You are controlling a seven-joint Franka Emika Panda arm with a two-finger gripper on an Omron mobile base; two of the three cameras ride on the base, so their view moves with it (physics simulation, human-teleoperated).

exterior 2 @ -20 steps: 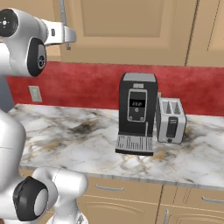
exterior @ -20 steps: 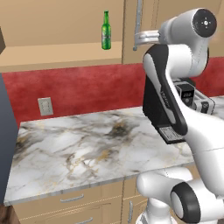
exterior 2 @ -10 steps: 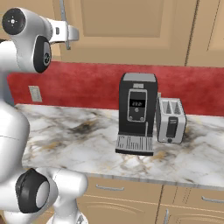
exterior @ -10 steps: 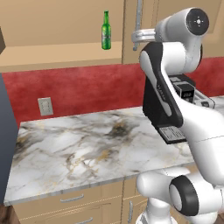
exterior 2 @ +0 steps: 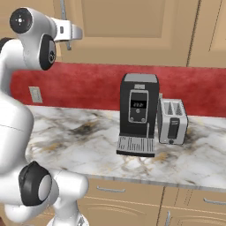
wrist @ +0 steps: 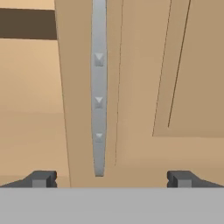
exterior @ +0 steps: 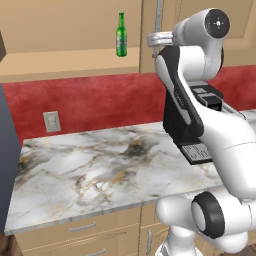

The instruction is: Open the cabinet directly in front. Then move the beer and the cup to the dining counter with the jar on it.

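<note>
The claw (wrist: 109, 178) is seen spread wide and empty, its two dark fingertips (wrist: 42, 178) set well apart with the long silver handle (wrist: 99, 87) of the cabinet (wrist: 144, 87) standing upright between them, nearer the left tip. In the base views the hand is raised high against the tan door edge (exterior: 159, 20), just beside that handle. One bay of the cabinet is already seen open to the left, where the beer (exterior: 121, 35) stands upright on the shelf; the cup cannot be made out from these angles. Below, the marble counter (exterior: 100, 165) is backed by a red wall, with a coffee machine (exterior 2: 139, 115) and a toaster (exterior 2: 172, 121) standing side by side.

Trouble is judged most likely at the grasp: as the handle sits off-centre, a closing claw could be pushed sideways, or could close short of the bar and pinch nothing, if it is not advanced far enough. A door pulled straight outward instead of along its hinge arc could be wrenched from the grip. A wide swing might also be carried towards the bottle, which is tall, slim and easily toppled
</note>
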